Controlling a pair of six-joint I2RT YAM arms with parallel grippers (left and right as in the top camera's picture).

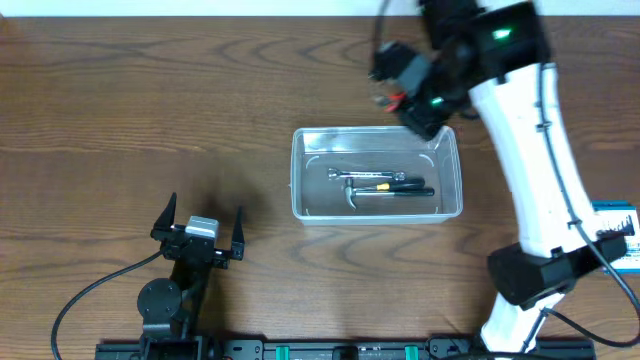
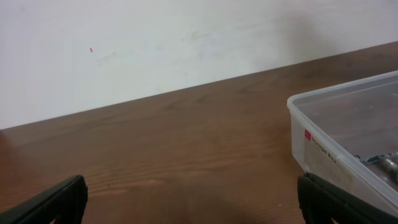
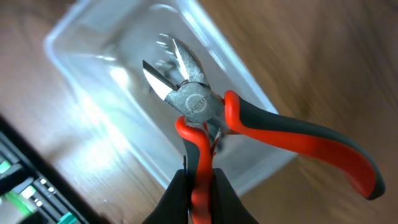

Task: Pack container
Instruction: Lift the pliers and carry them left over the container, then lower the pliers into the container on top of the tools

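Note:
The clear plastic container [image 1: 376, 186] sits mid-table and holds a hammer and a wrench [image 1: 385, 185]. It also shows in the left wrist view [image 2: 348, 134] and, from above, in the right wrist view [image 3: 106, 68]. My right gripper [image 3: 200, 193] is shut on one red-and-grey handle of a pair of cutting pliers [image 3: 199, 109], held in the air above the container's far right corner; the pliers show in the overhead view [image 1: 392, 98]. My left gripper [image 1: 198, 238] is open and empty, well above the table to the left of the container.
A small blue-and-white box [image 1: 622, 232] lies at the right table edge beside the right arm's base. A white wall [image 2: 186, 43] stands behind the table's far edge.

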